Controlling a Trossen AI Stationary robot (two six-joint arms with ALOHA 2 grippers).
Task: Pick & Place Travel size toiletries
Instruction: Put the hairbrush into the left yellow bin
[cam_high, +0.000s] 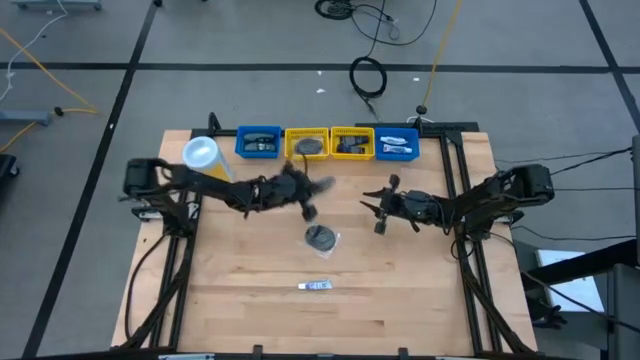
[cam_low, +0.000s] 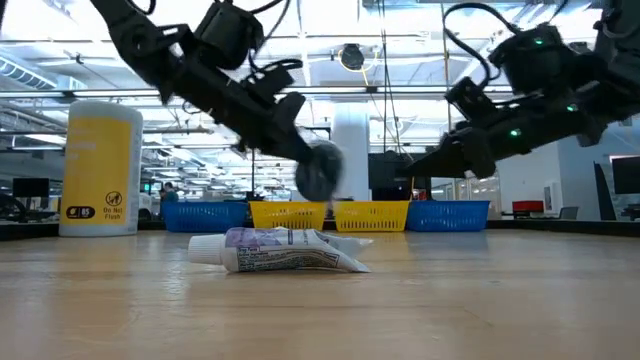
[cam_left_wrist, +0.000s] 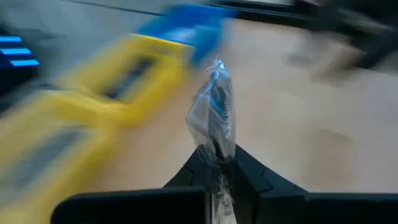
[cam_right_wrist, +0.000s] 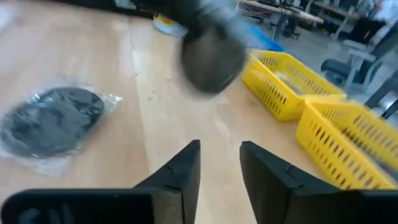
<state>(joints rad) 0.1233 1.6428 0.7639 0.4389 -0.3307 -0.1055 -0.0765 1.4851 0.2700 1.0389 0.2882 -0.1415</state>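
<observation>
Above surface centre, your left hand (cam_high: 308, 211) pinches wrapped grey disc (cam_low: 319, 170) by its film, airborne: transport step. Right hand (cam_high: 379, 210) spread, empty. Next: carry to yellow bin (cam_high: 307, 144), release.

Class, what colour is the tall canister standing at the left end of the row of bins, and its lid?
Yellow canister with a white lid, clearest in the low view.

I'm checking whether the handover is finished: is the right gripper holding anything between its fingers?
No. The right wrist view shows the right gripper with bare table between its parted fingers, while the left gripper pinches the wrapped disc.
</observation>
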